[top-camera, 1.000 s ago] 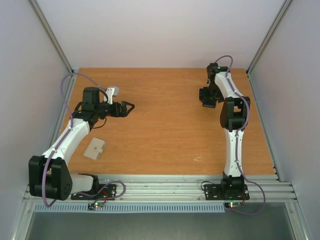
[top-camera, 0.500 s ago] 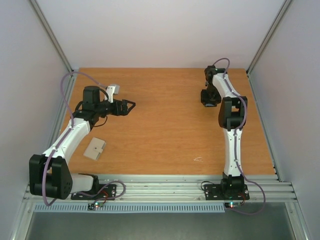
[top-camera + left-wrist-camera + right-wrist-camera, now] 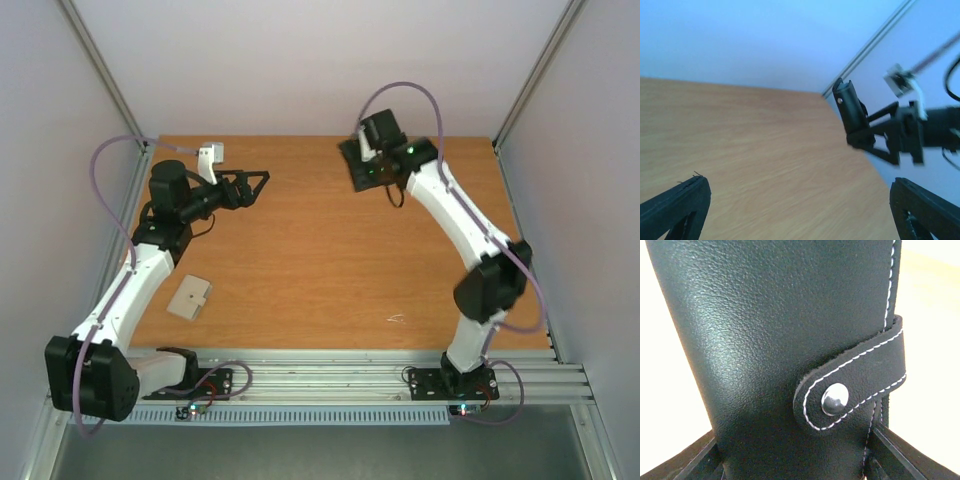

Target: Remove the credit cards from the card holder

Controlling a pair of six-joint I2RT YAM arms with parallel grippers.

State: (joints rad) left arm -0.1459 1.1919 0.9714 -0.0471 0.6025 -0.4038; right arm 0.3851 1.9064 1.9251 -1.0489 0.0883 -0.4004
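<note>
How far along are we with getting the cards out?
Done: the right gripper holds the card holder, raised off the table. In hand: it is held up across from the open left gripper. Left: the snap strap is fastened, so opening and pulling cards apparently remain.

Black rectangular card holder (image 3: 765,340) of pebbled, softly glossy leather, white stitching, shiny round metal snap (image 3: 835,399), matt orange-brown wood-grain tabletop (image 3: 330,260) under the right gripper (image 3: 795,464)

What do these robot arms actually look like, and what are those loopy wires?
The left arm and right arm are white links between chunky black joints. A lilac cable loops along each. The left tool and right tool are black and two-fingered.
</note>
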